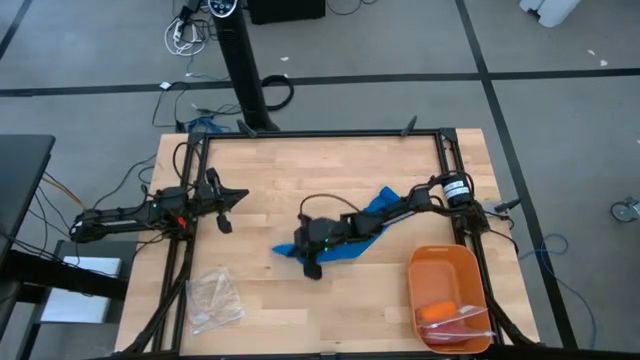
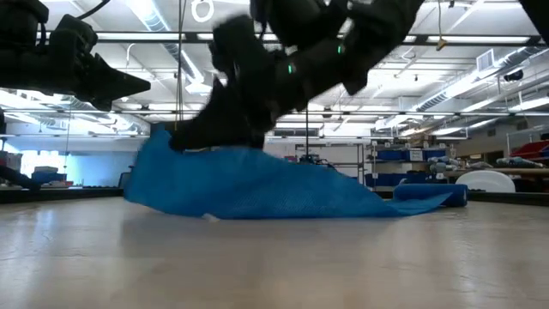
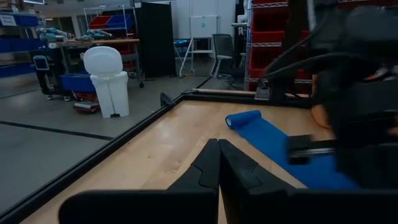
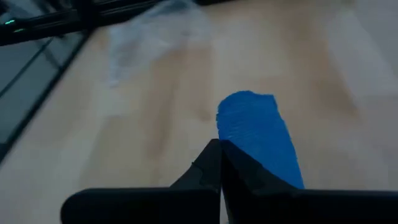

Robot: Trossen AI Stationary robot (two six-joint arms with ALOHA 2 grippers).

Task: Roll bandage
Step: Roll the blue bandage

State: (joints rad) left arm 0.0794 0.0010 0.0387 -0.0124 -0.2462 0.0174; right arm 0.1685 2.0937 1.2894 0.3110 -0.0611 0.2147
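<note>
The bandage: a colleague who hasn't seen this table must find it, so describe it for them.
On the wooden table, look right of centre, beside the orange tray. The bandage is the long bright blue fabric strip partly raised off the table under the right arm, unlike the clear plastic bag near the left front.

Your right arm reaches in across the table's middle, its wrist bent low — the right gripper (image 1: 312,268) is a little above the surface with fingers pressed together. Your left arm waits at the left edge, left gripper (image 1: 225,226) closed too — lifted clear.
</note>
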